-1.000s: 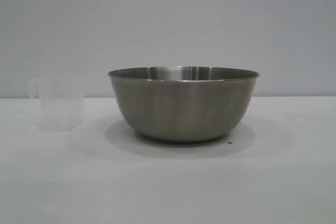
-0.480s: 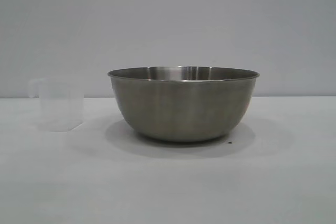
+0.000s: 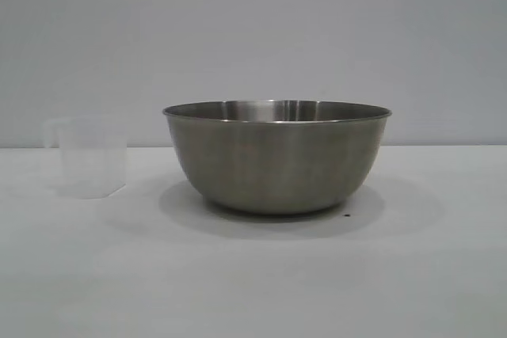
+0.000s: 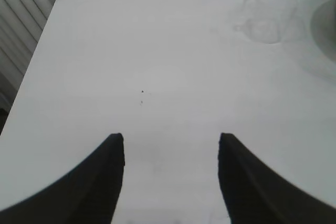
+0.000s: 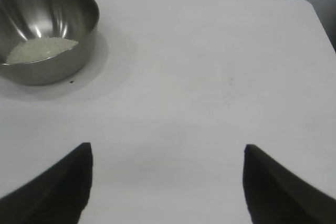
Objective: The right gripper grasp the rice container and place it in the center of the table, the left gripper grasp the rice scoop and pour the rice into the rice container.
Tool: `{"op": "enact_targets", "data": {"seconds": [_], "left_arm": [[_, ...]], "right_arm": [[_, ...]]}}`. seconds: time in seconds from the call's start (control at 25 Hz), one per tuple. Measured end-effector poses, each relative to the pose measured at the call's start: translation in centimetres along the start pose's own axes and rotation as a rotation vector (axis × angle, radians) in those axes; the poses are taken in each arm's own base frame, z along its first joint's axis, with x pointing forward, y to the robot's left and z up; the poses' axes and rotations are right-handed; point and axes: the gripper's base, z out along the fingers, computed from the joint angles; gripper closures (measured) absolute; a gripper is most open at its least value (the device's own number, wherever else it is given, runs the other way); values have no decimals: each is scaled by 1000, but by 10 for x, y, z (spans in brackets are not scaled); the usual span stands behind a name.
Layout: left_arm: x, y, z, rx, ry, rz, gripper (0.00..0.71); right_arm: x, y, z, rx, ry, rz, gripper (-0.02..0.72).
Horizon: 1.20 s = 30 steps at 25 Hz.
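In the exterior view the rice container [image 3: 277, 156] stands in the middle of the table [image 3: 253, 275] and the rice scoop [image 3: 93, 156] stands upright near its left edge, apart from the bowl; no arm shows. In the left wrist view the left gripper [image 4: 171, 142] is spread and empty, well apart from the scoop [image 4: 268, 14]. In the right wrist view the right gripper [image 5: 168, 153] is spread and empty too, and the rice [image 5: 42, 48] already lies in the bowl [image 5: 47, 30], so I judge both steps done, and only parking may remain.

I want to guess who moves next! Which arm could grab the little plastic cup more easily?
Probably the left. The rice scoop stands left of the rice container, and the open left gripper sees it ahead. The open right gripper faces only the container.
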Motion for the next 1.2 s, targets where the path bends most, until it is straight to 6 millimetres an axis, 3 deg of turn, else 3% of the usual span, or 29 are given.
{"op": "enact_targets", "data": {"seconds": [1.2], "left_arm": [[0,2,0,-20,1,9,324]], "right_arm": [[0,0,0,0,0,0,199]]}}
